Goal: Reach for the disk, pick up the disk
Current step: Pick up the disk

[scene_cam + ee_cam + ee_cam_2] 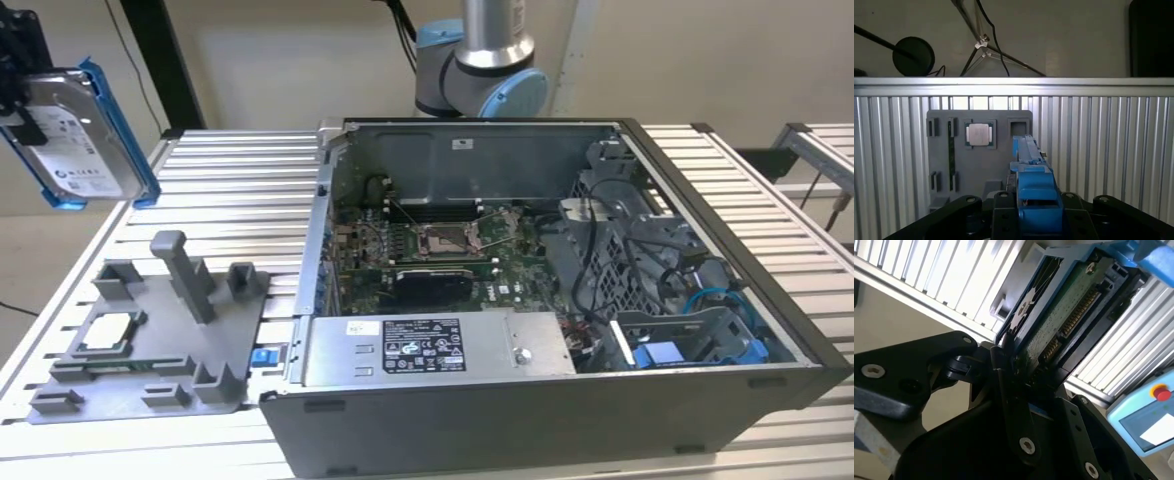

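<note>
Black gripper (1026, 372) fingers (1009, 400) sit closest in the second wrist view, clamped on one end of the disk (1069, 310) — green circuit board (1054, 327) and blue rail (1025, 297) showing. In the exterior view the disk hangs tilted in the air at five o'clock from the gripper, clear above the worktop (240, 190) — at ten o'clock from the open computer case (507, 430).

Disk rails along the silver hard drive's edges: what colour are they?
Blue plastic rails on the silver-metal, white-labelled disk; clearest in the exterior view.
</note>
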{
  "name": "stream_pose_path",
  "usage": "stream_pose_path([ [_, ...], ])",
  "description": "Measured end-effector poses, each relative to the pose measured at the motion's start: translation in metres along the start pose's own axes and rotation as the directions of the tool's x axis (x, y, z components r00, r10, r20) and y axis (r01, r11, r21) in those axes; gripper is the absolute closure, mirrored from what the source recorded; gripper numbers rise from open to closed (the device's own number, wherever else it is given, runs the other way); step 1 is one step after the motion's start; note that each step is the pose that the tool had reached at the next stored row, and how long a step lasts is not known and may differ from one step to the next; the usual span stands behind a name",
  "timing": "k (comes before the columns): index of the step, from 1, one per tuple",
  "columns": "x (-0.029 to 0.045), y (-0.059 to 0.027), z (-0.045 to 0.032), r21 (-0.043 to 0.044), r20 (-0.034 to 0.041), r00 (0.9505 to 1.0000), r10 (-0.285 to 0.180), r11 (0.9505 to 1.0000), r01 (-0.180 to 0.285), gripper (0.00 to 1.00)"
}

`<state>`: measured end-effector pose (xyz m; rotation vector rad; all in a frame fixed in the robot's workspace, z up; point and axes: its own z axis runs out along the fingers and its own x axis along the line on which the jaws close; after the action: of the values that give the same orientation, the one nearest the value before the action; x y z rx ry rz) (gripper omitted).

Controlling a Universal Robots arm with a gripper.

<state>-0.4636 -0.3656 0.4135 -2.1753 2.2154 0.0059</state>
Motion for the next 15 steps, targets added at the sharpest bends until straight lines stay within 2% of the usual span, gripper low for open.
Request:
stream_pose_path([
  [15, -0.0002, -0.0001, -0.0076, 0.0001, 0.0000, 1.0000, 0.000, 1.0000, 0.000, 1.00],
])
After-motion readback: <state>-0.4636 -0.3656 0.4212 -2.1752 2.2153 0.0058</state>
